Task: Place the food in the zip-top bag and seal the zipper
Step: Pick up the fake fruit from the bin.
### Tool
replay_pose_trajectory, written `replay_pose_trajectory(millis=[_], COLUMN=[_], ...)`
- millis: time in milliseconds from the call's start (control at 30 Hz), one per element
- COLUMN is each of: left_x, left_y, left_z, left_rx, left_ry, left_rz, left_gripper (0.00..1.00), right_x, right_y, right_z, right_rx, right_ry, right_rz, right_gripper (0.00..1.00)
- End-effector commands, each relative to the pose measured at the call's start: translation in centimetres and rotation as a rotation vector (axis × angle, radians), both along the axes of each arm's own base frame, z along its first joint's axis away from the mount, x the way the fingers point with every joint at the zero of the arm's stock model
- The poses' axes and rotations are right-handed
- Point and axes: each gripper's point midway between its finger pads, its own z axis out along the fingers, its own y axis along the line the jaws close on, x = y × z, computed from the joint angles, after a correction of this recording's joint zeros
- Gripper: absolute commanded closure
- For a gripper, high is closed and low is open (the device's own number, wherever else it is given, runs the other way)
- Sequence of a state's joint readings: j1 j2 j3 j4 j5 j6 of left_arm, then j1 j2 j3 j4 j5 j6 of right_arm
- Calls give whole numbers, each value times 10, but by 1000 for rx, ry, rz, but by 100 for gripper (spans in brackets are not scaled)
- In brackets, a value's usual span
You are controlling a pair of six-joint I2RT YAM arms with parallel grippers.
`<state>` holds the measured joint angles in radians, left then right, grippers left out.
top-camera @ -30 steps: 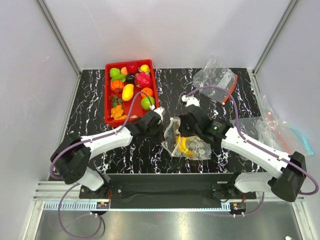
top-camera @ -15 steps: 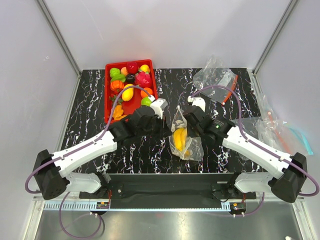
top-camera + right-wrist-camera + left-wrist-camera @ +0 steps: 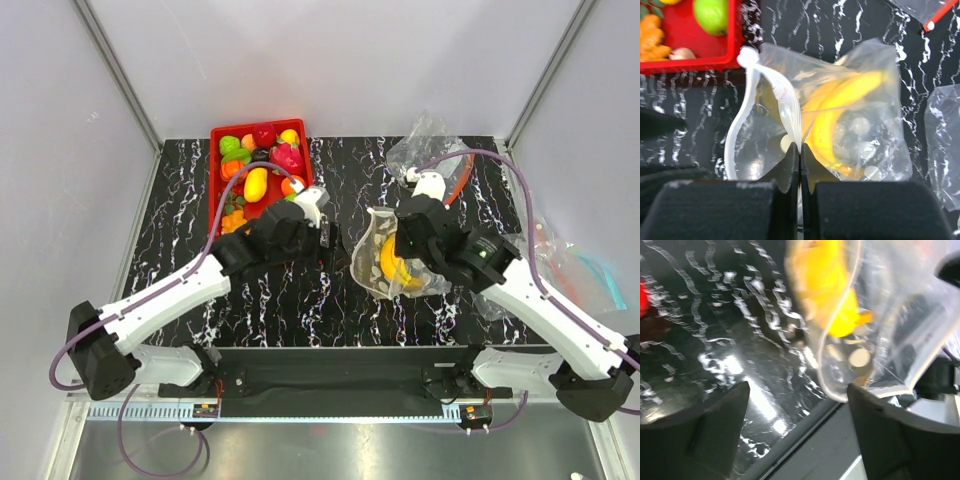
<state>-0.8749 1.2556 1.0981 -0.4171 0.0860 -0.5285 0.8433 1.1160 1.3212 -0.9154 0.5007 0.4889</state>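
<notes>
Fingers of my right gripper [image 3: 800, 150] are pressed together on the zipper [image 3: 751, 80] of the zip-top bag [image 3: 865, 90], whose mouth gapes to that gripper's left, with the yellow banana bunch [image 3: 840, 110] inside just ahead of the fingertips. My left gripper [image 3: 797, 390] stands wide open, gripping nothing, the bag's lower corner just ahead of its right finger over the tabletop [image 3: 170, 230]. A green apple [image 3: 712, 15] sits in the red tray [image 3: 690, 64], ahead-left of my right gripper.
</notes>
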Motion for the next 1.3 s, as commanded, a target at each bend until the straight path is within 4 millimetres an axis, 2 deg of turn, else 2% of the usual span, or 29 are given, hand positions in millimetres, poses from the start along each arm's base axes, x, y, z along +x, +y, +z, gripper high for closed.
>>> replay_pose_trajectory(millis=[0,33,167,200,333,433,467,500,533,567,600,633,667,733,767,833,867,967,1033,1100,1133,1267], left_x=[30,43,75,88,126,155,166,177,185,194,204,210,216,229,234,243,245,253,252,253,253,254], left_y=[26,43,88,106,137,148,149,153,154,155,155,154,152,149,145,135,131,123,114,109,109,117], left_z=[14,11,5,3,-6,-16,-31,-27,-29,-48,-43,-48,-69,-72,-84,-85,-95,-101,-114,-117,-127,-146], left_rx=[1,24,117,150,167,185,217,227,240,278,276,284,312,305,313,280,280,261,246,237,251,294], left_ry=[-67,-62,-88,-100,-82,-78,-51,-57,-50,-11,-12,5,52,66,87,87,104,122,169,189,210,254], left_rz=[109,164,330,404,538,586,592,602,609,611,599,592,579,573,564,543,532,517,482,466,465,499], left_gripper=[6,1,1,1,1,1,1,1,1,1,1,1,1,1,1,1,1,1,1,1,1,1], right_x=[10,10,11,11,12,11,10,9,7,6,5,5,4,3,3,1,1,1,1,2,2,1], right_y=[-4,-3,4,6,10,14,17,17,17,19,18,18,19,19,21,25,26,28,29,29,30,31], right_z=[-14,-19,-27,-27,-36,-41,-42,-42,-46,-47,-49,-50,-49,-50,-50,-49,-49,-49,-50,-50,-50,-50], right_rx=[-81,-85,-64,-58,-57,-52,-43,-39,-40,-33,-35,-35,-31,-29,-24,-10,-8,-9,-11,-9,-6,0], right_ry=[20,28,30,28,45,57,64,66,75,77,81,83,81,84,88,98,99,101,105,104,103,107], right_rz=[-34,-31,-6,-2,10,25,34,40,43,54,57,58,60,63,72,88,92,97,102,104,105,111], right_gripper=[100,100,100,100,100,100,100,100,100,100,100,100,100,100,100,100,100,100,100,100,100,100])
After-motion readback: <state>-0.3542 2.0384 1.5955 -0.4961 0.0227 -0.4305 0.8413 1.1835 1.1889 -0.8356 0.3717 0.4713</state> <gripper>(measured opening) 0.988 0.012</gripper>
